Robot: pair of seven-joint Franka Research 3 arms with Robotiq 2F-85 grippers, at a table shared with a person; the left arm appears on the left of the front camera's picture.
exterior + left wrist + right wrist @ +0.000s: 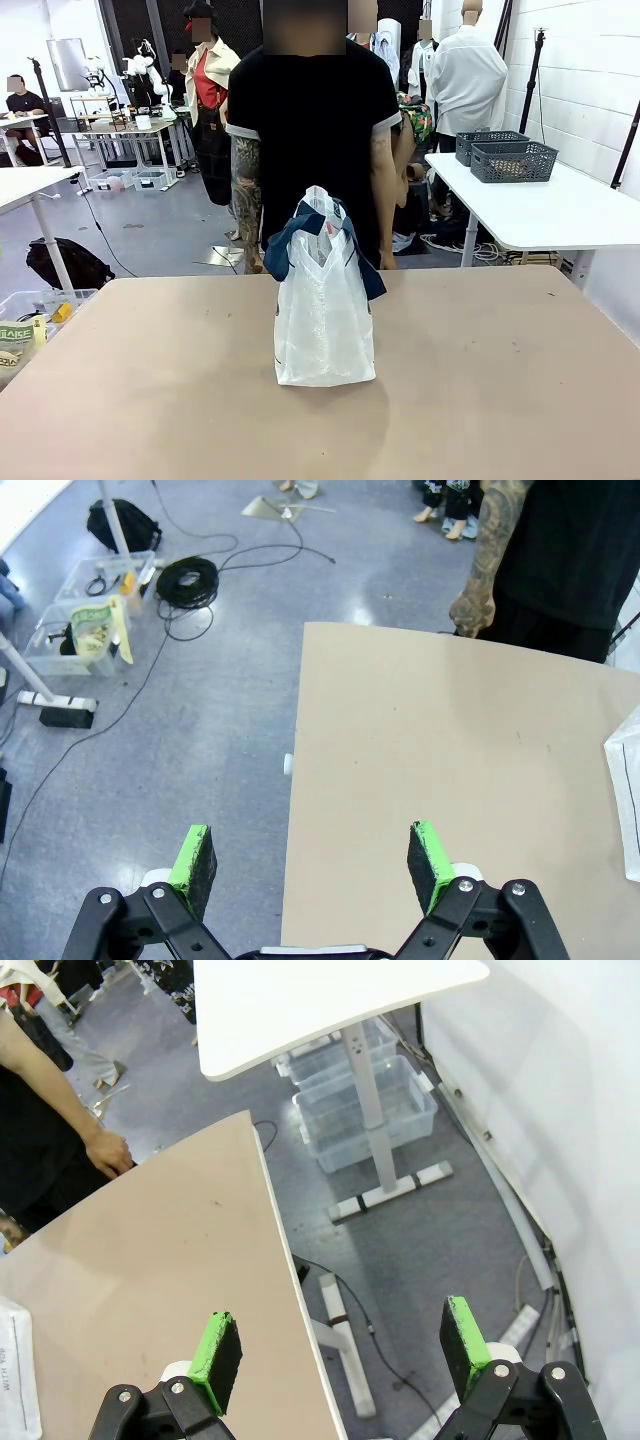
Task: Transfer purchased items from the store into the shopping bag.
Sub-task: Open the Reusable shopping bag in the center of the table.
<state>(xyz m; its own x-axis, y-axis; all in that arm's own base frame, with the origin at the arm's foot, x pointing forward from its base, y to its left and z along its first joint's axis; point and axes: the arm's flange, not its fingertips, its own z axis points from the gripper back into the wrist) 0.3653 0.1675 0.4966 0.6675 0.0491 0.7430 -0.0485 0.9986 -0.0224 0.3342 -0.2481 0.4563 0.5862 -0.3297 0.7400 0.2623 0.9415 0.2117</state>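
**Left gripper** [312,852]: jaws spread wide, nothing between the green pads [195,858]. It hangs above the left edge of the tan rectangular table [430,740], with grey floor under one finger and tabletop under the other.

**Right gripper** [342,1338]: jaws equally wide, nothing held. It sits over the table's right edge, one pad above the top, the other above the floor.

**Tall translucent white plastic shopping bag** [325,320]: stands upright at the middle of the table, well apart from both grippers. Some dark navy cloth droops over the top and down both sides.
- The contents cannot be made out through the plastic.
- A reddish patch shows near the mouth but cannot be identified.
- The left wrist view cuts the bag to a strip at the picture's right border [627,780].
- The right wrist view catches only a corner at the lower left [14,1360], with print too small to read.

**Person in a black T-shirt** [315,120]: stands at the far edge, directly behind the bag, which hides the lower torso. One hand [470,610] hangs just beside the far table edge, and the other [110,1150] likewise.

**Two dark grey lattice-sided plastic baskets** [505,157]: rest on a white side table [550,215] at the right, well apart from the bag. Their contents are too far off to tell.
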